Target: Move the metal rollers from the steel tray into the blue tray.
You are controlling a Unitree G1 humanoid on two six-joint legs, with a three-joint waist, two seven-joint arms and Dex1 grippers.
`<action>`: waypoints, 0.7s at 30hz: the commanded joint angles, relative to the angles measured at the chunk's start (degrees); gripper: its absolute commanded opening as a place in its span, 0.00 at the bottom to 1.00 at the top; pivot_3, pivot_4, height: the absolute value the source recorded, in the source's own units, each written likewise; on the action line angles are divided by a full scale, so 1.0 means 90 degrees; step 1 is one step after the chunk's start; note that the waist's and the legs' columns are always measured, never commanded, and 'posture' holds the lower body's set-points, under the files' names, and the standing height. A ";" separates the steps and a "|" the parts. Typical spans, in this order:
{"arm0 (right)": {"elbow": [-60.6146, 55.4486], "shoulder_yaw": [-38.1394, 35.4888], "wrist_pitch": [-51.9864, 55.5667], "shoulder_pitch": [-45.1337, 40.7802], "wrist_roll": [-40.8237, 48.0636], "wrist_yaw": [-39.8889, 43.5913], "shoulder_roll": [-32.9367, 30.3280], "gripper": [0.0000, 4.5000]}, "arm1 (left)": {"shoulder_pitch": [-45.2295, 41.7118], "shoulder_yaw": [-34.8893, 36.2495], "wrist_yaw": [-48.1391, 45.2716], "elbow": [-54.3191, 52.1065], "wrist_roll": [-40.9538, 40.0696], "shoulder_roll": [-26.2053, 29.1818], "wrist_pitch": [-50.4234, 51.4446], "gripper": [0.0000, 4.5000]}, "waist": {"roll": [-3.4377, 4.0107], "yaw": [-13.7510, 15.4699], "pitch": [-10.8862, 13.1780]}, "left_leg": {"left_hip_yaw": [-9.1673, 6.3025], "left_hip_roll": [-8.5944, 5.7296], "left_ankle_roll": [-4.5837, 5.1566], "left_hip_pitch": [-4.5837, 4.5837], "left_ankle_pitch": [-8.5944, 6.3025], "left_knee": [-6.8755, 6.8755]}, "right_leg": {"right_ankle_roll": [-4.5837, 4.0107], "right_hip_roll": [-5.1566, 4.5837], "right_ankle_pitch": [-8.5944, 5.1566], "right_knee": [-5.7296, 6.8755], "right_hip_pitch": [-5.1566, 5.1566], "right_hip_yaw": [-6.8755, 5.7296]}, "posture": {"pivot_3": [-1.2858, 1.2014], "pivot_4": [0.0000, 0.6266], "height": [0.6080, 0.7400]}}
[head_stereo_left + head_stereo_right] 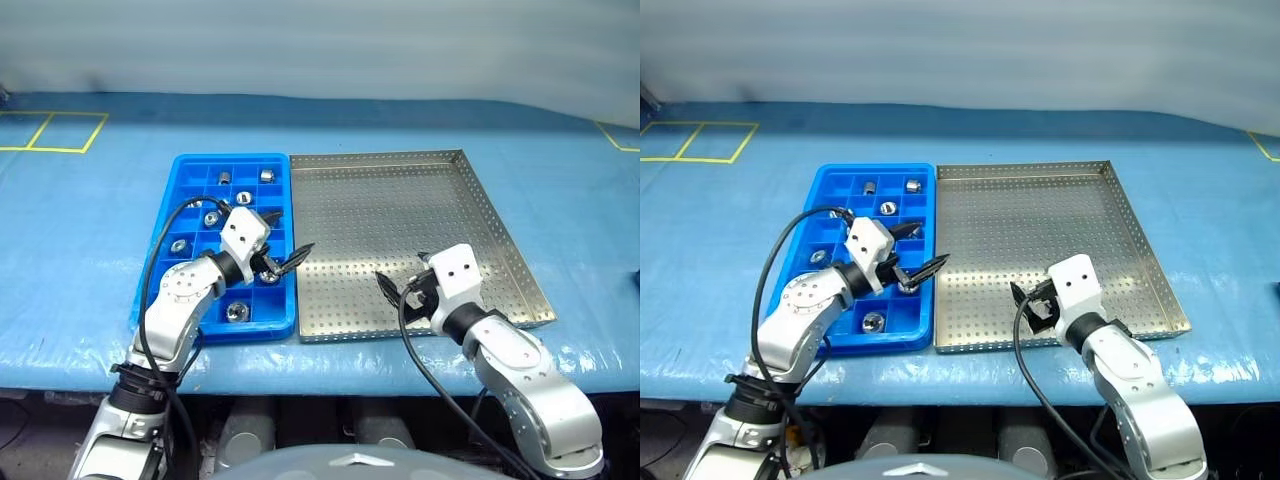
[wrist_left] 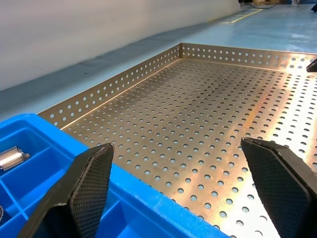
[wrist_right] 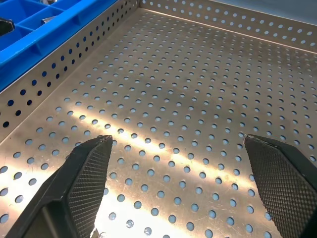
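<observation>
Several metal rollers lie in compartments of the blue tray [image 1: 160,250], among them one [image 1: 225,178] at the far end, one [image 1: 179,245] mid-tray and one [image 1: 236,311] at the near end. Another roller [image 2: 12,157] shows in the left wrist view. The steel tray [image 1: 500,230] lies right beside it, its perforated floor bare. My left gripper [image 1: 296,230] hangs open over the blue tray's right rim, pointing toward the steel tray, nothing between its fingers [image 2: 89,188]. My right gripper [image 1: 400,268] hovers open over the steel tray's near part, its fingers [image 3: 282,178] empty.
Both trays rest on a blue table cover [image 1: 90,220]. Yellow tape marks lie at the far left [image 1: 55,130] and far right [image 1: 620,135]. The table's front edge runs just below the trays' near rims. A pale wall stands behind the table.
</observation>
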 commanded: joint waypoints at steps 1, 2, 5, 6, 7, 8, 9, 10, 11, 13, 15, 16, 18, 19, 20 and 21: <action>-0.0235 -0.0040 -0.0100 -0.0043 -0.0065 -0.0070 0.0014 1.00 | 0.0038 -0.0004 0.0020 -0.0170 0.0013 -0.0018 -0.0017 1.00 | 0.0000 0.0002 0.0000 | 0.0000 0.0000 0.0000 0.0000 0.0000 0.0000 | 0.0000 0.0000 0.0000 0.0000 0.0000 0.0000 | 0.54 0.24 1.00; -0.0233 -0.0034 -0.0094 -0.0054 -0.0067 -0.0075 0.0015 1.00 | 0.0047 0.0003 0.0014 -0.0172 0.0016 -0.0013 -0.0016 1.00 | -0.0001 0.0003 0.0000 | -0.0001 0.0000 0.0000 0.0000 0.0000 0.0000 | 0.0000 0.0000 0.0000 0.0000 0.0000 0.0000 | 0.54 0.24 1.00; -0.0194 -0.0032 -0.0087 -0.0091 -0.0069 -0.0050 -0.0009 1.00 | 0.0062 0.0020 0.0008 -0.0180 0.0023 0.0000 -0.0012 1.00 | -0.0001 0.0012 0.0000 | -0.0002 0.0000 0.0000 -0.0002 0.0000 -0.0001 | 0.0000 0.0000 0.0000 0.0000 -0.0001 -0.0002 | 0.54 0.24 1.00; -0.0172 -0.0038 -0.0085 -0.0103 -0.0070 -0.0038 -0.0017 1.00 | 0.0065 0.0022 0.0009 -0.0183 0.0027 0.0002 -0.0011 1.00 | -0.0001 0.0014 -0.0001 | -0.0002 0.0000 0.0000 -0.0002 0.0000 -0.0001 | 0.0000 -0.0001 0.0000 0.0000 -0.0001 -0.0002 | 0.54 0.24 1.00; -0.0156 -0.0038 -0.0084 -0.0114 -0.0071 -0.0030 -0.0019 1.00 | 0.0073 0.0027 0.0008 -0.0191 0.0026 0.0007 -0.0006 1.00 | -0.0001 0.0014 -0.0001 | -0.0002 0.0000 0.0000 -0.0002 0.0000 -0.0001 | 0.0000 -0.0001 0.0000 -0.0001 0.0000 -0.0002 | 0.54 0.24 1.00; -0.0144 -0.0036 -0.0085 -0.0122 -0.0071 -0.0024 -0.0018 1.00 | 0.0079 0.0031 0.0007 -0.0197 0.0026 0.0010 -0.0001 1.00 | -0.0001 0.0014 -0.0001 | -0.0001 -0.0001 0.0000 -0.0002 0.0000 -0.0001 | 0.0000 -0.0001 0.0000 -0.0001 0.0000 -0.0001 | 0.54 0.24 1.00; -0.0135 -0.0034 -0.0085 -0.0129 -0.0073 -0.0019 -0.0018 1.00 | 0.0082 0.0032 0.0008 -0.0201 0.0028 0.0012 0.0001 1.00 | -0.0001 0.0014 -0.0001 | -0.0001 -0.0001 0.0001 -0.0002 0.0000 0.0000 | 0.0000 -0.0002 0.0000 -0.0001 0.0000 -0.0001 | 0.54 0.24 1.00; -0.0131 -0.0029 -0.0084 -0.0132 -0.0075 -0.0018 -0.0013 1.00 | 0.0093 0.0035 0.0006 -0.0213 0.0028 0.0018 0.0006 1.00 | -0.0001 0.0014 -0.0001 | -0.0002 -0.0001 0.0001 -0.0002 0.0000 -0.0001 | 0.0000 -0.0002 0.0000 -0.0001 0.0000 -0.0001 | 0.55 0.24 1.00; -0.0120 -0.0022 -0.0084 -0.0138 -0.0076 -0.0018 -0.0006 1.00 | 0.0099 0.0037 0.0003 -0.0222 0.0027 0.0022 0.0013 1.00 | -0.0001 0.0015 -0.0001 | -0.0002 -0.0001 0.0001 -0.0002 0.0000 0.0000 | 0.0000 -0.0002 0.0000 -0.0001 0.0000 -0.0001 | 0.55 0.24 1.00; -0.0098 -0.0006 -0.0088 -0.0139 -0.0077 -0.0017 0.0008 1.00 | 0.0113 0.0034 0.0002 -0.0238 0.0037 0.0026 0.0022 1.00 | -0.0001 0.0016 -0.0001 | -0.0002 -0.0001 0.0001 -0.0002 0.0000 -0.0001 | 0.0000 -0.0001 0.0000 0.0000 0.0000 -0.0001 | 0.55 0.24 1.00; -0.0083 0.0007 -0.0093 -0.0134 -0.0079 -0.0018 0.0018 1.00 | 0.0122 0.0030 -0.0008 -0.0251 0.0039 0.0028 0.0029 1.00 | -0.0001 0.0019 -0.0001 | -0.0002 -0.0001 0.0001 -0.0002 0.0000 -0.0001 | 0.0000 -0.0001 0.0000 0.0000 0.0000 -0.0001 | 0.55 0.24 1.00; -0.0083 0.0005 -0.0095 -0.0128 -0.0075 -0.0017 0.0023 1.00 | 0.0126 0.0025 -0.0009 -0.0260 0.0041 0.0027 0.0031 1.00 | -0.0001 0.0021 -0.0001 | -0.0002 -0.0001 0.0001 -0.0002 0.0000 -0.0001 | 0.0000 -0.0001 0.0000 0.0000 0.0000 -0.0001 | 0.55 0.24 1.00; -0.0079 0.0005 -0.0093 -0.0119 -0.0066 -0.0015 0.0035 1.00 | 0.0127 0.0017 -0.0021 -0.0259 0.0042 0.0032 0.0033 1.00 | -0.0001 0.0023 -0.0001 | -0.0001 -0.0001 0.0001 -0.0002 0.0000 0.0000 | 0.0000 -0.0001 0.0000 0.0000 0.0000 -0.0001 | 0.55 0.24 1.00; -0.0078 0.0006 -0.0090 -0.0114 -0.0065 -0.0015 0.0040 1.00 | 0.0124 0.0015 -0.0025 -0.0253 0.0042 0.0033 0.0031 1.00 | -0.0001 0.0024 -0.0001 | -0.0001 -0.0001 0.0001 -0.0002 0.0000 0.0000 | 0.0000 -0.0001 0.0000 0.0000 0.0000 -0.0001 | 0.55 0.24 1.00; -0.0076 0.0008 -0.0088 -0.0113 -0.0066 -0.0017 0.0044 1.00 | 0.0121 0.0016 -0.0034 -0.0244 0.0039 0.0035 0.0028 1.00 | -0.0001 0.0024 -0.0001 | -0.0001 -0.0001 0.0001 -0.0002 0.0000 0.0000 | 0.0000 -0.0001 0.0000 0.0000 0.0000 -0.0001 | 0.55 0.24 1.00; -0.0079 0.0003 -0.0086 -0.0106 -0.0064 -0.0017 0.0045 1.00 | 0.0121 0.0014 -0.0040 -0.0241 0.0039 0.0037 0.0027 1.00 | -0.0001 0.0024 -0.0001 | -0.0001 -0.0001 0.0001 -0.0002 0.0000 0.0000 | 0.0000 -0.0001 0.0000 0.0000 0.0000 -0.0001 | 0.55 0.24 1.00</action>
